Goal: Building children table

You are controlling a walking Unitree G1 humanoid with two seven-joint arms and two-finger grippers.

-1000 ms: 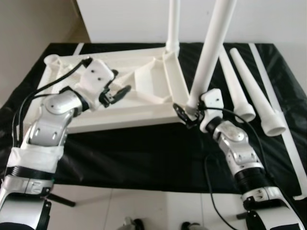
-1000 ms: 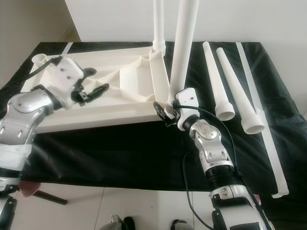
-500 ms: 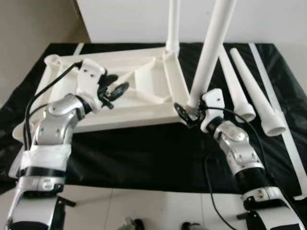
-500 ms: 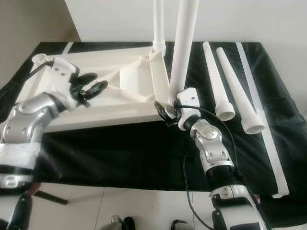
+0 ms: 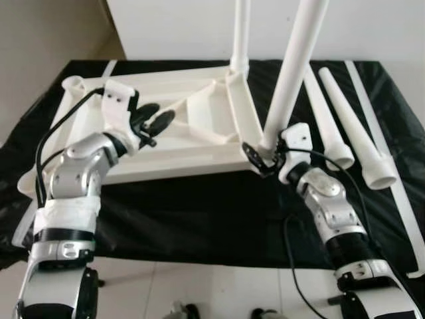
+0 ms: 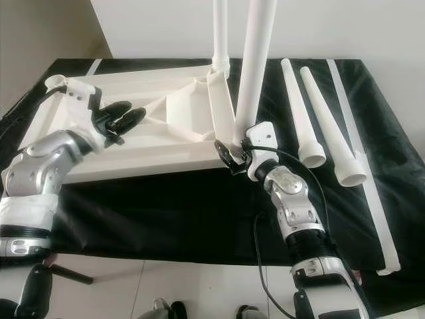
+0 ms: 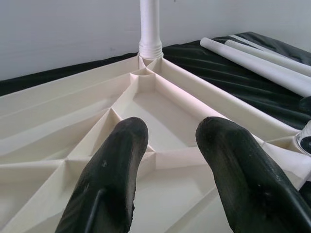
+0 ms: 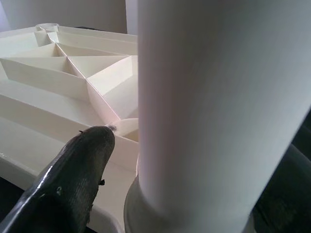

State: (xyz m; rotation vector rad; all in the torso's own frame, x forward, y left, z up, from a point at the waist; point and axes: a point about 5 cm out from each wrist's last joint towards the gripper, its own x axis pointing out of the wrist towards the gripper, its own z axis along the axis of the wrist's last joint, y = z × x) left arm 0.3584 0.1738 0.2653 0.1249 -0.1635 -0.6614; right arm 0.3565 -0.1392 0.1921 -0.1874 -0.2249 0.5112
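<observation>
A white children's tabletop lies upside down on a black cloth, its ribbed underside up. One white leg stands in the far corner socket. A second white leg stands tilted at the near right corner, and my right gripper is open around its base; the leg shows large between the fingers. My left gripper hovers open over the ribs at the tabletop's left part, nothing between its fingers.
Two loose white tapered legs lie side by side on the cloth at the right. A long white strip runs along the right edge. A white wall stands behind the table; tiled floor shows at the near edge.
My left gripper has swung left and farther back over the tabletop's ribs, staying open. The right gripper and its leg have held still.
</observation>
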